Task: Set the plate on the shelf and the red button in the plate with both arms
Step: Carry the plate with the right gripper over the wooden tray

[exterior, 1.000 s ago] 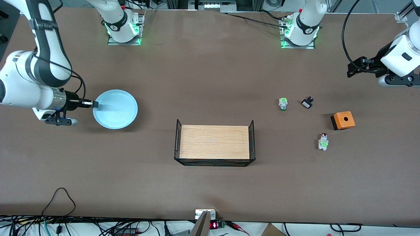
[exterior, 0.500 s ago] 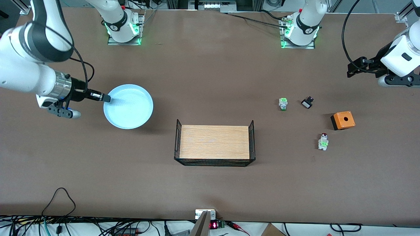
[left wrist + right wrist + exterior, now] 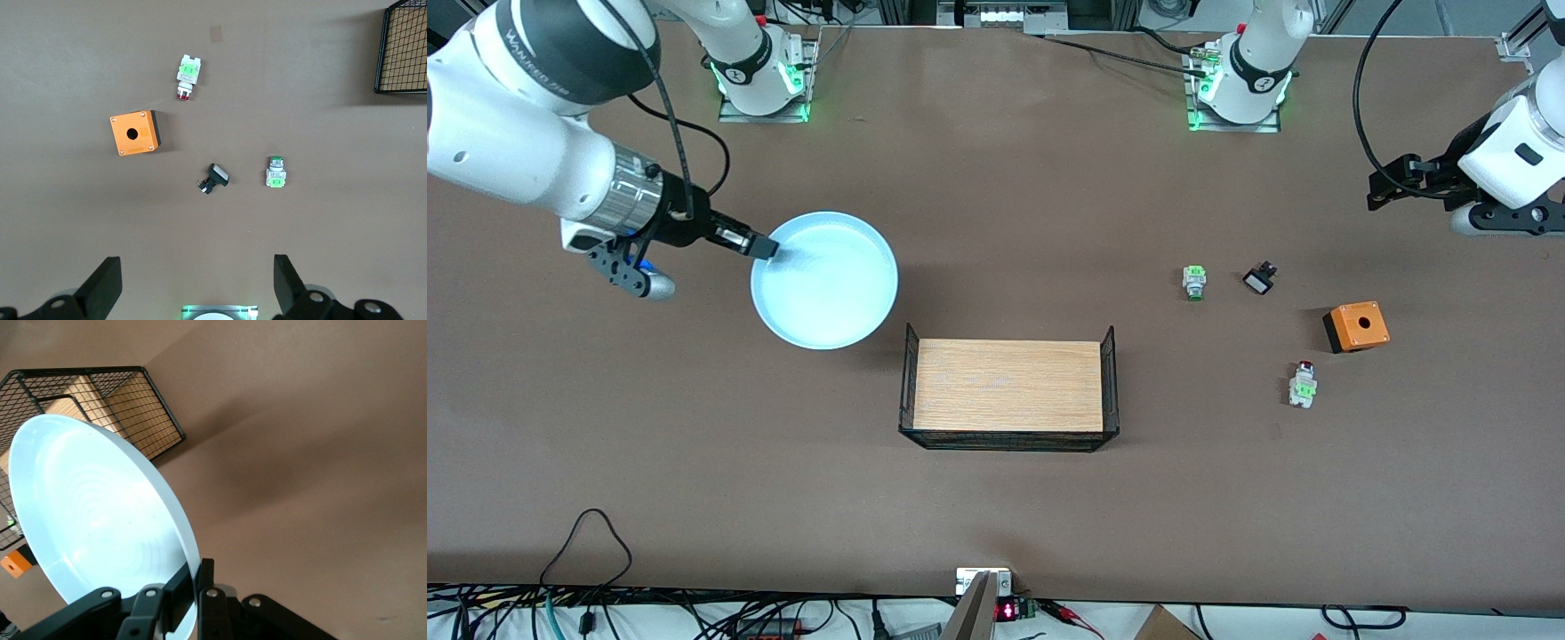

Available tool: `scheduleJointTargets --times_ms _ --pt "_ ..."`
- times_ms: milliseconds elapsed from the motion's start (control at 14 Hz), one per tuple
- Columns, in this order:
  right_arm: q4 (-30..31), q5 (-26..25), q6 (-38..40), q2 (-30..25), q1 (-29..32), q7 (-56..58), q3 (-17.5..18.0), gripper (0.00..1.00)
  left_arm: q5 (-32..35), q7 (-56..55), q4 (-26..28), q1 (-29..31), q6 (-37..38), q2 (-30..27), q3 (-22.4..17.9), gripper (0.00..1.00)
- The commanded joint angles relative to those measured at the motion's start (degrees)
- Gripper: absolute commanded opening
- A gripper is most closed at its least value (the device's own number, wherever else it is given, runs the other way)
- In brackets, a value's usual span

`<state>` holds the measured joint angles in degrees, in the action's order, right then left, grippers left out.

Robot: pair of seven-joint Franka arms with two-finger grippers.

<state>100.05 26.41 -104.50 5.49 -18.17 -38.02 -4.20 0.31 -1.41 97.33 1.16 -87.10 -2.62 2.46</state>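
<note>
My right gripper [image 3: 761, 246] is shut on the rim of the pale blue plate [image 3: 827, 280] and holds it up in the air over the table beside the tray's right-arm end; the right wrist view shows the rim pinched between the fingers [image 3: 197, 577], with the plate [image 3: 93, 520] in the left part of that view. The red button [image 3: 1303, 385] lies on the table toward the left arm's end, nearer the front camera than the orange box; it also shows in the left wrist view [image 3: 187, 77]. My left gripper [image 3: 1383, 188] is open and empty, high over the table's left-arm end, waiting.
A black wire tray with a wooden floor [image 3: 1009, 385] stands mid-table. A green-capped switch [image 3: 1194, 282], a small black part [image 3: 1259, 280] and an orange box with a hole [image 3: 1356, 326] lie toward the left arm's end.
My right gripper has lifted the plate and carried it toward the tray. The left arm has not moved.
</note>
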Motion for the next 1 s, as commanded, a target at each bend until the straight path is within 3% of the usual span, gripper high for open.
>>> scheduleJointTargets --times_ms 0,500,929 --pt "-2.14 1.37 -2.97 1.45 -3.0 -7.04 -0.37 0.0 1.36 1.24 -1.79 0.25 0.97 0.77 0.26 1.0" --pt "-6.18 0.75 -10.18 5.49 -11.62 -24.01 -0.1 0.0 1.36 1.24 -1.79 0.34 0.97 0.86 0.26 1.0" --pt "-8.2 0.58 -18.35 9.97 -16.45 -28.5 -0.19 0.0 1.36 1.24 -1.79 0.34 0.97 0.86 0.26 1.0"
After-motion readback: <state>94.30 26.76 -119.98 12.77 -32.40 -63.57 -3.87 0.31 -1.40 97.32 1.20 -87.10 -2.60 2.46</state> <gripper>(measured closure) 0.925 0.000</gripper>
